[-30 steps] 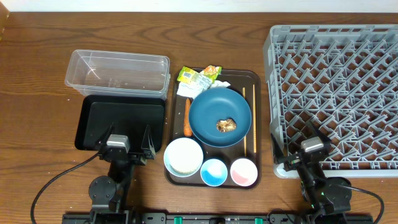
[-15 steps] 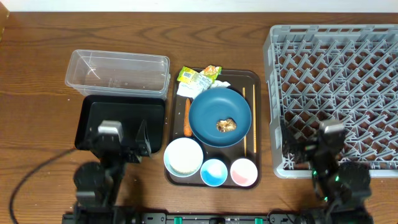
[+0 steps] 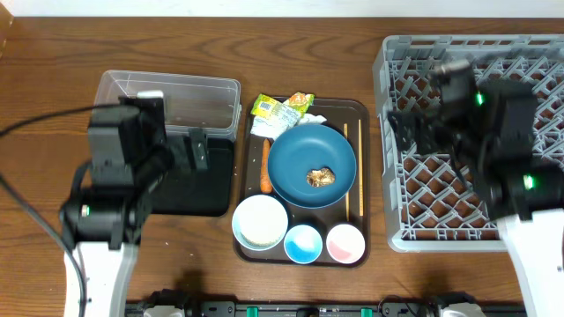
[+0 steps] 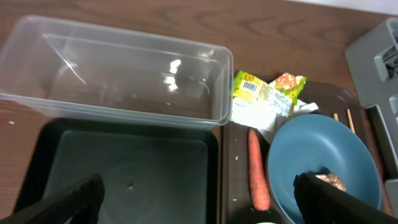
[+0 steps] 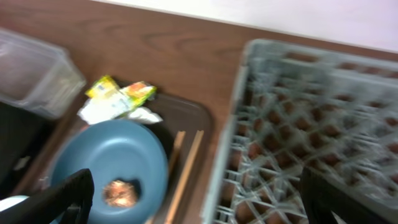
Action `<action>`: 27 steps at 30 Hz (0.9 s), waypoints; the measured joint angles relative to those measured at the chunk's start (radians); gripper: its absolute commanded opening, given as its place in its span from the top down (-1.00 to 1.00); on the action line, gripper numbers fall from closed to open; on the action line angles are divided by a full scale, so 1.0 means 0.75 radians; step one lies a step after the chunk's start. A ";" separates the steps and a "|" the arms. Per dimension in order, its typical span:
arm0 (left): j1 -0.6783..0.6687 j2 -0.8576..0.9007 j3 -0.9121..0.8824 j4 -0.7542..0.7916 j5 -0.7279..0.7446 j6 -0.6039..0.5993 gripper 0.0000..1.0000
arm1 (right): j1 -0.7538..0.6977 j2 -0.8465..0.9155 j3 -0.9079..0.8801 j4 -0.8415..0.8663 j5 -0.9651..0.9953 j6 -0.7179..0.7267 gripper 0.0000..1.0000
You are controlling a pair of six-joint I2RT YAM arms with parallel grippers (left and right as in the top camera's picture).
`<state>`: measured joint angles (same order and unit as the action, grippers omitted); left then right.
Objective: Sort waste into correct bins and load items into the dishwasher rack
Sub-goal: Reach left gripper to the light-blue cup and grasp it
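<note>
Both arms have lifted and moved in: left gripper (image 4: pixel 199 196) over the black bin (image 3: pixel 198 189), right gripper (image 5: pixel 196 199) over the rack (image 3: pixel 441 202), fingers spread on both. The slim orange carrot (image 3: pixel 265 167) lies front-to-back, thin end pointing away.

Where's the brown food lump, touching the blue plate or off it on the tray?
Touching. The overhead view shows the brown food lump resting inside the blue plate, ringed by plate surface on every side.

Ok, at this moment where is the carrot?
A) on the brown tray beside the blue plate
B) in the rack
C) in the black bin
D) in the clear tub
A: the carrot lies on the dark-brown tray, just left of the blue plate.
</note>
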<state>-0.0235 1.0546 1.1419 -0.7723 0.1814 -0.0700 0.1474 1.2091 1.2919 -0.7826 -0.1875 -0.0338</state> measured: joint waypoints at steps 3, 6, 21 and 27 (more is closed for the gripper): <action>0.000 0.072 0.027 -0.049 0.072 -0.047 -0.96 | 0.000 0.096 0.045 -0.020 -0.127 -0.001 -0.99; -0.001 0.107 0.027 -0.075 0.179 -0.074 -0.96 | 0.000 0.142 0.045 -0.036 -0.218 -0.001 -0.98; -0.523 0.292 0.030 -0.451 0.232 0.076 -0.83 | -0.009 0.153 0.048 -0.040 -0.169 0.200 -0.99; -0.789 0.458 0.030 -0.441 0.113 0.097 -0.62 | -0.056 0.153 0.048 -0.076 -0.134 0.271 -0.99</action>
<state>-0.6151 1.3983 1.1641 -1.1034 0.2661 0.0029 0.1051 1.3239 1.3281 -0.8398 -0.2878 0.1692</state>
